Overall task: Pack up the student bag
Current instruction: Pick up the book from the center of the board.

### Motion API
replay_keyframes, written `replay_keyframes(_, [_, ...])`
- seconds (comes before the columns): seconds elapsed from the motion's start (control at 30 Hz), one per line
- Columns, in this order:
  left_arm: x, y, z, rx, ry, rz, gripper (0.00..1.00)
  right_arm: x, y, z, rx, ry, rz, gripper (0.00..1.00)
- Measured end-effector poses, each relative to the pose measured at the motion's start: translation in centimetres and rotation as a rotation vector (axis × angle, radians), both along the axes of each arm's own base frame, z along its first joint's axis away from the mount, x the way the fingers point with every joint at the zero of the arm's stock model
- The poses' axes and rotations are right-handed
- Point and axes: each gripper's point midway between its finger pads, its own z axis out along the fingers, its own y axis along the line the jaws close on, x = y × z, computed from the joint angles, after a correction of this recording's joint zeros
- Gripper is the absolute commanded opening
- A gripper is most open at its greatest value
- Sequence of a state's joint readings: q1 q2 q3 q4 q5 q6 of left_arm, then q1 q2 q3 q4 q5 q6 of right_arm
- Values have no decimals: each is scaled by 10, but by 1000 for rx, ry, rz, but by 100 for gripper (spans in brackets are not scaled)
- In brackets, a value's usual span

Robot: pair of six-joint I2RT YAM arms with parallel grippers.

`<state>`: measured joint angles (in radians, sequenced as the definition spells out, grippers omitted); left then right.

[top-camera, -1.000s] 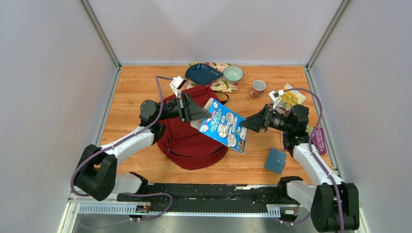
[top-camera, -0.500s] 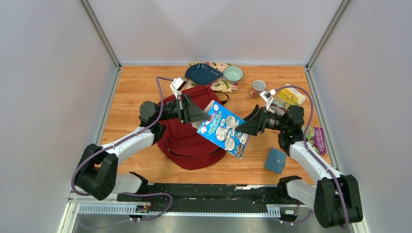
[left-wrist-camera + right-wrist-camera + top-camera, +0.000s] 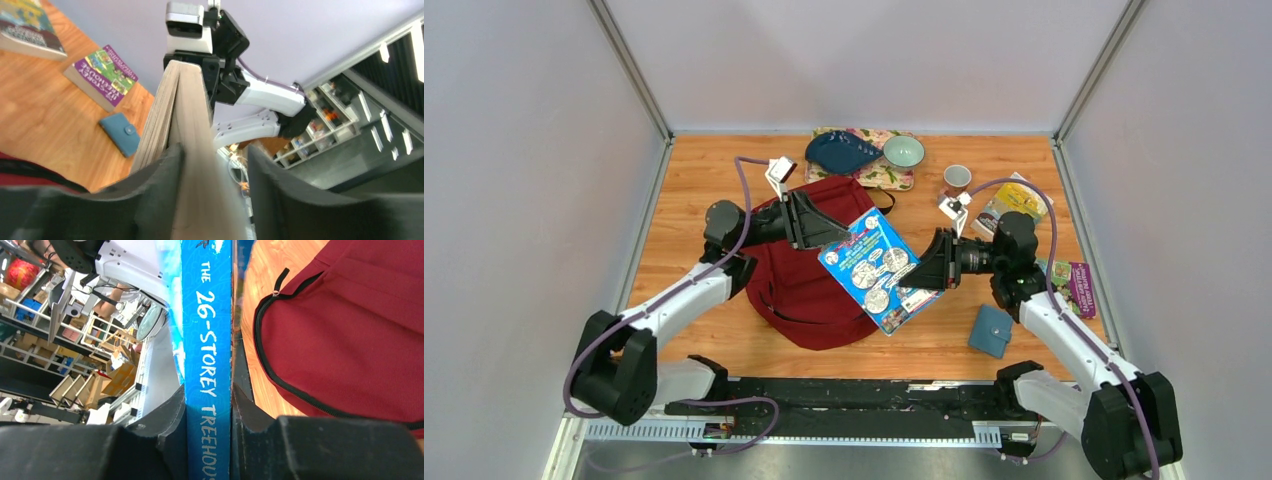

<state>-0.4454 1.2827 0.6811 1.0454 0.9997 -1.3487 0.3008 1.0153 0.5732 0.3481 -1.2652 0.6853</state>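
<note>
Right fingers [image 3: 155, 445] tight on blue book [image 3: 872, 268] over student bag [image 3: 796, 292]

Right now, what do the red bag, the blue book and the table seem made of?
The student bag: matte woven fabric, probably nylon or polyester; soft folds and a sewn zipper show. The blue book: paper with a printed, seemingly glossy cover; page edges show in the left wrist view. The table: wood or wood-look laminate, smooth; grain pattern.

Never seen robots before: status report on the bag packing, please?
Right gripper shut on blue book. Left gripper open around its other edge. Red bag lies beneath, book not yet inside; visible zipper looks closed.
</note>
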Motion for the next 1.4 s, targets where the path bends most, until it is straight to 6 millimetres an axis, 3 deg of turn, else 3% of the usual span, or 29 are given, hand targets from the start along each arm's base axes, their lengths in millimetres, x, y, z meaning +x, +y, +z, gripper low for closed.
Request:
replay_keyframes(0.03, [3,1,-2,21,-9,26,78,0,0,-2,-7,12,-5,0])
replay_keyframes(0.23, [25,11,-4,209,-99,260,79,3,-2,-8,-41,63,-60,0])
replay_keyframes(0.4, [31,32,-7,298,-161,428,79,9,-3,6,-21,61,-152,0])
replay_keyframes(0.47, [34,39,-19,316,-139,480,79,15,-3,17,8,60,-198,0])
replay_keyframes(0.53, [33,46,-48,342,-77,522,79,25,-4,29,52,64,-268,0])
replay_keyframes(0.63, [32,48,-73,352,0,529,79,36,-5,40,111,85,-347,0])
replay_keyframes(0.7, [30,46,-81,343,40,525,80,41,-5,44,140,107,-384,0])
replay_keyframes(1.03, [17,21,-34,97,20,450,80,41,16,46,171,152,-393,0])
replay_keyframes(1.4, [15,24,-24,5,38,459,81,41,24,47,180,173,-369,0])
